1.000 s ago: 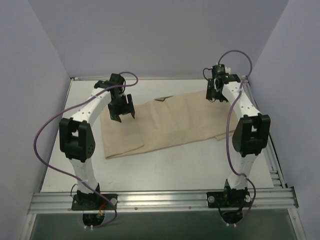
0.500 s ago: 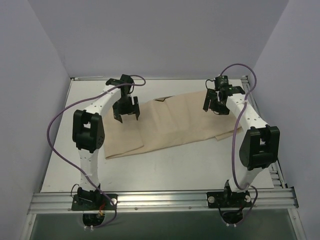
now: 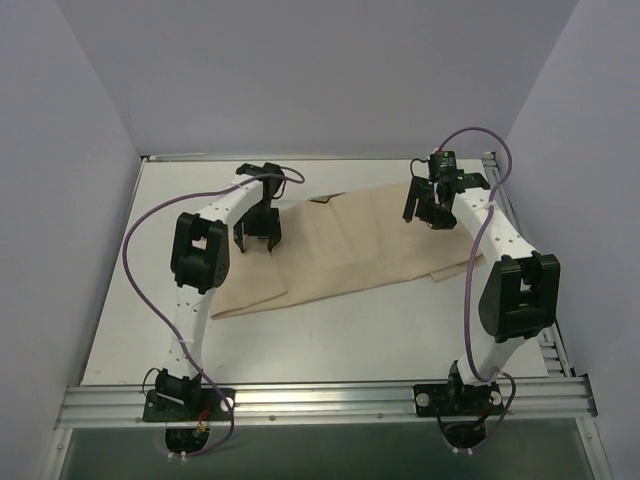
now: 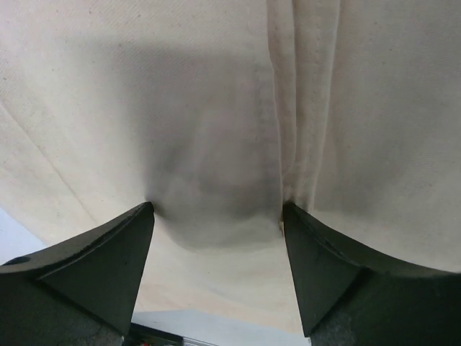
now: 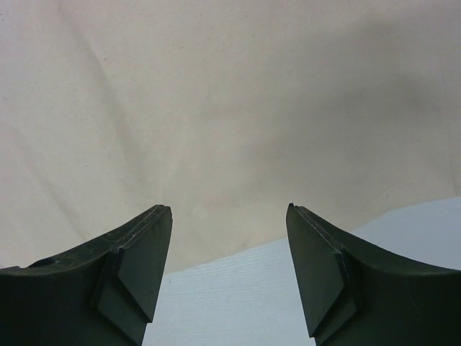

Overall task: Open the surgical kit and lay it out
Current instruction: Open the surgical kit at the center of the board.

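Having come down over the past second, the left gripper now stands over the left-hand part of the beige cloth wrap, while the right gripper has dipped slightly towards the wrap's far right end. The wrap lies in a long crooked band across the middle of the white table, apparently still folded in layers; no tray or instrument of the surgical kit shows in any view (presumably they are inside the layers, though that cannot be confirmed).

Seen from the left wrist, the jaws stand wide apart with both fingertips down on the fabric, which puckers into a shallow dimple between them; a stitched seam runs up from just beside the right-hand finger. Nothing is pinched yet. From the right wrist, the jaws are likewise apart and empty, poised over the wrap near the edge where bare table begins.

The step in hand looks like the first one: getting hold of the cloth to open it. The next move would call for the left jaws to close on a gathered fold, preferably the top layer only, and the right to come down and catch the edge, so the two can draw the wrap apart without dragging the whole bundle.
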`<action>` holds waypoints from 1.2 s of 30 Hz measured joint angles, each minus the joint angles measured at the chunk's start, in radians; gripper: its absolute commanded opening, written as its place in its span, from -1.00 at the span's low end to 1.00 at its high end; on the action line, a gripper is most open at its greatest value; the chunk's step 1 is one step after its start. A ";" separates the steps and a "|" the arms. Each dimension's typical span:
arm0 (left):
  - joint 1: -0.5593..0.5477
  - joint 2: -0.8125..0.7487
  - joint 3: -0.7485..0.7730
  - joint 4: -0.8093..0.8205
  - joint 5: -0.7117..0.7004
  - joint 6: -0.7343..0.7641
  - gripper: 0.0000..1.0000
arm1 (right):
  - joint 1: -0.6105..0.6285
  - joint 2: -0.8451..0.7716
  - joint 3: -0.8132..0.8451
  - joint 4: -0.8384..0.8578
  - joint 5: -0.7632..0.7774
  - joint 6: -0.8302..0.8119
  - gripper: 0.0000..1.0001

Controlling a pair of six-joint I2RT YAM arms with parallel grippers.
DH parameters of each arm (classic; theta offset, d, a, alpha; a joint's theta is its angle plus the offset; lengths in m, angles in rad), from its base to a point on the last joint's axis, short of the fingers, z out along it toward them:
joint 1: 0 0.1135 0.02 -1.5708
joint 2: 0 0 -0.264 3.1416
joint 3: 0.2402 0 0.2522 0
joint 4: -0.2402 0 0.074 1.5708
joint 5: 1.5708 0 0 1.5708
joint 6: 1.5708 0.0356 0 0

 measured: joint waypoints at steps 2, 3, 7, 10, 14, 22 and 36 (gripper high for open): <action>0.000 0.002 0.000 -0.001 -0.013 0.002 0.53 | 0.000 0.000 0.000 0.000 0.000 -0.001 0.29; 0.000 0.002 0.000 -0.001 -0.015 0.003 0.48 | 0.000 0.000 0.000 0.000 0.000 -0.002 0.29; -0.005 0.002 0.000 -0.001 -0.032 0.006 0.27 | 0.000 0.000 0.000 0.000 0.000 -0.008 0.29; -0.004 0.002 0.000 -0.002 -0.043 0.007 -0.29 | 0.000 0.000 -0.002 0.000 0.000 -0.011 0.29; 0.012 -0.013 0.000 -0.006 -0.051 0.030 -0.67 | 0.000 0.000 -0.012 0.006 -0.005 -0.011 0.29; 0.079 -0.131 0.031 -0.011 -0.029 0.059 -0.79 | 0.000 0.000 -0.016 0.006 -0.035 -0.012 0.28; 0.425 -0.431 -0.278 0.027 -0.035 0.039 -0.31 | 0.039 0.000 -0.021 0.017 -0.071 -0.014 0.28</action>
